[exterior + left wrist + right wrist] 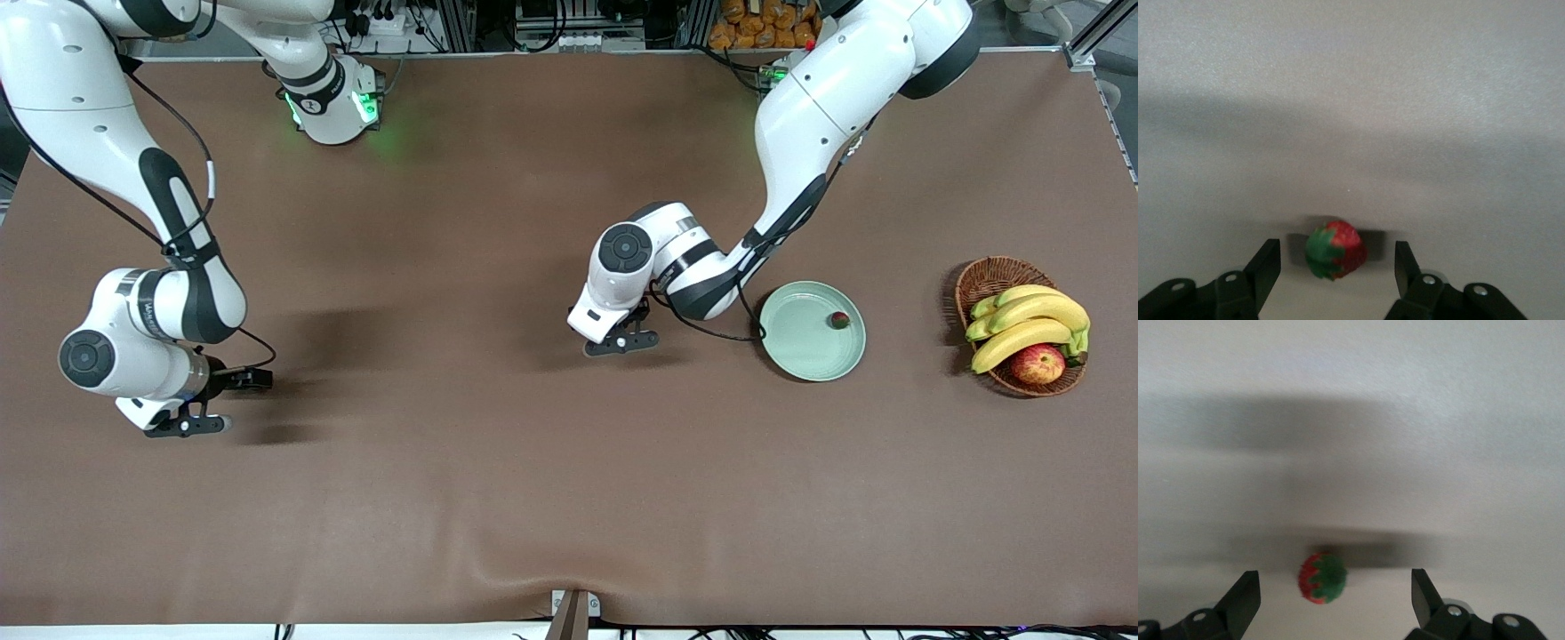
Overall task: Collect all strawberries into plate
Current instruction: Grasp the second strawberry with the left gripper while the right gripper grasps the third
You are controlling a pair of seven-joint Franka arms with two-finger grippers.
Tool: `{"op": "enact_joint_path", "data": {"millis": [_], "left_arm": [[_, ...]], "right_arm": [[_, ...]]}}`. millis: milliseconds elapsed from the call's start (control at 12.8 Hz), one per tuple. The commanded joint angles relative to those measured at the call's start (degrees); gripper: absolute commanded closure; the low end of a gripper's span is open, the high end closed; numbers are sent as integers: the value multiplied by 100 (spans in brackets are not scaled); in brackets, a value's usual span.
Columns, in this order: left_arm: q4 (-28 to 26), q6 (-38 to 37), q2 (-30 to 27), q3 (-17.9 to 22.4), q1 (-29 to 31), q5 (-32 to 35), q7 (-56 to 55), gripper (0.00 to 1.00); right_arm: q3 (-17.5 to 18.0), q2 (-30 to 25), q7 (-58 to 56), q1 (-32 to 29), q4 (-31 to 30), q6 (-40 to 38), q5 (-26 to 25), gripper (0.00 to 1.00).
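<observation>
- The left pincer (621, 343) is low over the table (498, 498), jaws partly spread with a gap on each side of a strawberry (1335, 249) lying between them; nothing is held yet.
- The right pincer (187, 425) is also low, toward the right arm's end of the table, jaws wide apart around a second strawberry (1323, 577) that sits on the table, untouched.
- Out from the left pincer, toward the left arm's end, lies the plate (800, 351) with one strawberry (839, 320) already in it by the rim.
- Farther the same way stands a wicker basket (987, 276) with bananas (1027, 324) and an apple (1037, 364).
- Progress, as I judge it: one berry collected, two left, each lined up for a grasp.
- Both arms are bent down at the wrist, fingers pointing at the table.
</observation>
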Motion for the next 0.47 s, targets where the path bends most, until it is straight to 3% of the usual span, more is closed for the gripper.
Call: {"op": "enact_joint_path", "data": {"millis": [0, 78, 234, 390], "left_arm": [[53, 77, 84, 24, -30, 123, 68, 23], [44, 77, 75, 24, -30, 123, 68, 26], [61, 77, 84, 24, -12, 123, 129, 35], [123, 85, 128, 85, -12, 96, 313, 35]], "right_arm": [[113, 57, 9, -64, -69, 84, -153, 0], [113, 57, 36, -55, -69, 31, -144, 3], [113, 92, 1, -55, -87, 13, -144, 22], [113, 119, -252, -55, -78, 13, -161, 48]]}}
